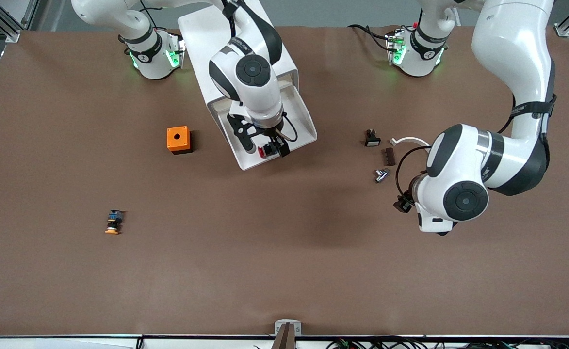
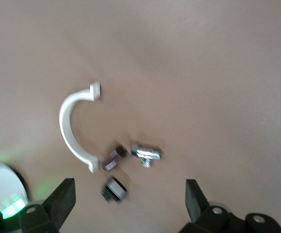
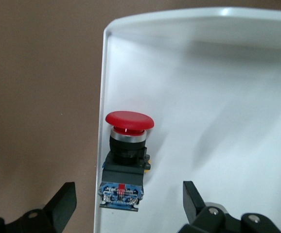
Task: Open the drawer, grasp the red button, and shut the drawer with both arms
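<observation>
The drawer (image 1: 307,127) is pulled out of the white cabinet (image 1: 202,36) toward the front camera. The red-capped button (image 1: 263,151) lies on its side in the drawer, against its front wall near a front corner. My right gripper (image 1: 268,147) hangs just above it, open. In the right wrist view the button (image 3: 126,155) lies between and just ahead of the spread fingertips of the right gripper (image 3: 128,201), against the drawer's wall (image 3: 104,97). My left gripper (image 2: 129,199) is open and empty above the table, and its hand (image 1: 432,220) is near the left arm's end.
An orange cube (image 1: 178,139) and an orange-yellow-capped button (image 1: 113,222) lie toward the right arm's end. By the left hand lie a white curved clip (image 1: 413,141), a small black switch (image 1: 372,138), a brown piece (image 1: 389,156) and a silver part (image 1: 381,175).
</observation>
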`<state>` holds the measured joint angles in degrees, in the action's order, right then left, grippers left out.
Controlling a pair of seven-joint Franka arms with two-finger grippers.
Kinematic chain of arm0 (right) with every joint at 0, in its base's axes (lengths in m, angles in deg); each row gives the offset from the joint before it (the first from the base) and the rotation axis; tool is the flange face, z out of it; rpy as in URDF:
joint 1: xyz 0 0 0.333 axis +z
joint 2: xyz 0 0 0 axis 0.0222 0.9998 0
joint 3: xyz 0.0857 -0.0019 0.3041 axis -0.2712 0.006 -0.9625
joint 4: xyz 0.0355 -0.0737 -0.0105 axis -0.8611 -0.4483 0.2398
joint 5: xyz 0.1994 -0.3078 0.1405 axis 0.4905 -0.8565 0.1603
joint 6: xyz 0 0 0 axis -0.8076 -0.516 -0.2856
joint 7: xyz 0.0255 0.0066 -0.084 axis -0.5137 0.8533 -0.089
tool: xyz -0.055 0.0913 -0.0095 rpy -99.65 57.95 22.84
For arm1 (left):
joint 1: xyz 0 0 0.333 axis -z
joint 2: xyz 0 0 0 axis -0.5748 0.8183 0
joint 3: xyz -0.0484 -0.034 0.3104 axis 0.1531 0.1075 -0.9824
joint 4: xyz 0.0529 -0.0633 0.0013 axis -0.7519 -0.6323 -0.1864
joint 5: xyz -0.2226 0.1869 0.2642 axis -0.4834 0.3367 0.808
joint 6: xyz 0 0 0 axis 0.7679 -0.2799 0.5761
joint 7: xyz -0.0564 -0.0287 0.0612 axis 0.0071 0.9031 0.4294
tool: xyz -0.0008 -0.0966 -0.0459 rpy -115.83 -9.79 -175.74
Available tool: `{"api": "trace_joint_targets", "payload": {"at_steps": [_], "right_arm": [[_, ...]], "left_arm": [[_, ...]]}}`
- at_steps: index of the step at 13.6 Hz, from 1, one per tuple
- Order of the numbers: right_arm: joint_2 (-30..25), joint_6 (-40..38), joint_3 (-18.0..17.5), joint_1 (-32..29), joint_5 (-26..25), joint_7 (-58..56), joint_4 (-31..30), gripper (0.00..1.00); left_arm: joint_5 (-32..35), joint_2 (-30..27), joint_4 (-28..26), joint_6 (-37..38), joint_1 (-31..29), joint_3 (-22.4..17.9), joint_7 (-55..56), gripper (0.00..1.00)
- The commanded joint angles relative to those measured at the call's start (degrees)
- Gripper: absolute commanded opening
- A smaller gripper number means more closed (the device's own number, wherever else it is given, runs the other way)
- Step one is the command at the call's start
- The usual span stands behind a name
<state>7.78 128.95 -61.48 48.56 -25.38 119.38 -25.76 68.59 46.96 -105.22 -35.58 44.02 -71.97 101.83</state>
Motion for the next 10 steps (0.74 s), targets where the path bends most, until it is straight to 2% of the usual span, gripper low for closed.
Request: {"api": "trace_joint_targets", "payload": {"at_steps": [1, 3, 5, 6, 10], "right_arm": [[-0.2, 1.1, 0.7, 0.9, 0.3, 1.2, -0.7, 0.67], [-0.3, 0.9, 0.7, 0.9, 0.1, 0.5, -0.7, 0.34], [-0.3, 0.8, 0.7, 0.8, 0.0, 0.1, -0.5, 0.09], [-0.6, 0.4, 0.7, 0.4, 0.0, -0.8, -0.3, 0.03], [-2.0, -8.5, 0.0, -5.9, 1.5, -12.5, 4.8, 0.01]], "left_arm": [[3.1, -1.1, -0.5, 0.2, 0.7, 0.2, -8.4, 0.99], [3.1, -1.1, -0.4, -2.0, 1.5, 0.2, -14.7, 0.99], [3.0, -0.8, -0.7, -4.6, 2.7, 0.1, -15.4, 0.99], [3.0, -0.4, -0.7, -6.0, 3.4, 0.5, -15.6, 0.99], [2.6, 1.2, -1.3, -11.4, 3.6, 3.8, -18.8, 0.99]]}}
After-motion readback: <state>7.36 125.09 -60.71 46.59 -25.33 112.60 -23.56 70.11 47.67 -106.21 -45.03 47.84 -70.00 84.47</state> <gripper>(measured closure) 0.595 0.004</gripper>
